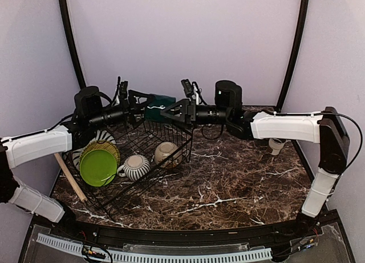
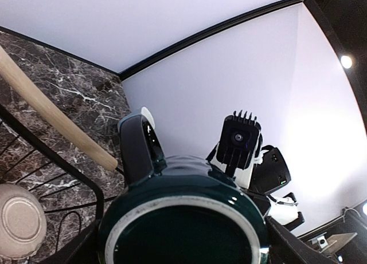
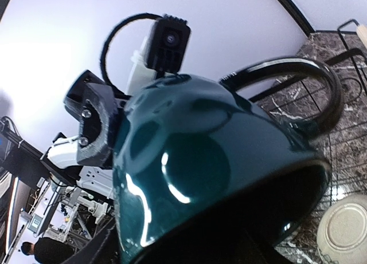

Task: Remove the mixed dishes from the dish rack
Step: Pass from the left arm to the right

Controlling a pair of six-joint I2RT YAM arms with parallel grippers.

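The dark teal mug [image 1: 158, 109] hangs in the air over the back end of the dish rack [image 1: 171, 138]. My left gripper [image 1: 141, 110] comes in from the left and is shut on it; the mug's base [image 2: 189, 218] fills that wrist view. From the right, my right gripper [image 1: 173, 112] has its jaws around the mug [image 3: 200, 161], but contact is hidden. In the rack stand a lime green plate [image 1: 97, 166], an olive-yellow plate [image 1: 108, 147] and a striped plate [image 1: 102, 136]. A striped mug [image 1: 137, 167] and a cream bowl [image 1: 166, 153] lie beside them.
A small white cup [image 1: 277, 146] stands on the marble table [image 1: 228, 183] under the right arm. The rack's wooden handle [image 1: 69, 177] juts out at the left, and its other handle [image 2: 51, 112] shows below the mug. Walls close in behind and at both sides.
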